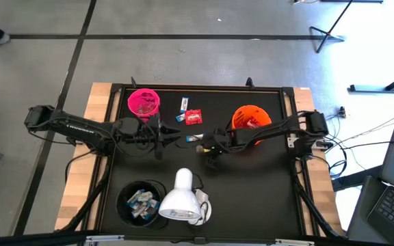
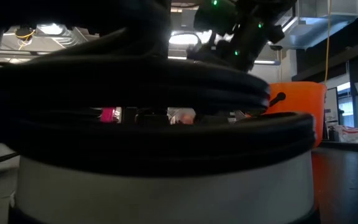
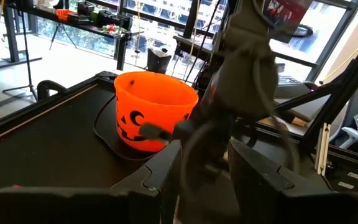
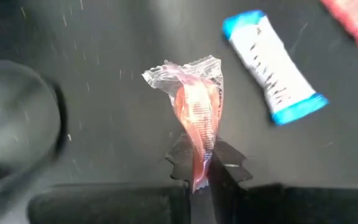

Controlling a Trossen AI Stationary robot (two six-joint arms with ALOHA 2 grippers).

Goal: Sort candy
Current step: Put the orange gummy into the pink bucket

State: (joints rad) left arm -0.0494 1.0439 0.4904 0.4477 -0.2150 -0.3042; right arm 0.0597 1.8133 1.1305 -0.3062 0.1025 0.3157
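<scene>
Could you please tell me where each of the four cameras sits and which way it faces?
High view: overhead, straight down; both arms, left gripper, right gripper.
Low view: table height, level; black cables block it, orange cup behind.
Left wrist view: faces the orange cup past the other arm.
Right wrist view: faces the tabletop; its fingers pinch a pinkish candy beside a white-and-blue bar.
Shared: the orange cup.

a clear-wrapped orange candy (image 4: 199,118) stands pinched upright, a white-and-blue bar (image 4: 271,66) lying flat nearby.

Between pink cup (image 1: 143,102) at left and orange cup (image 1: 250,120) at right, candy (image 1: 193,117) is laid; black cup (image 1: 141,202) is set near
</scene>
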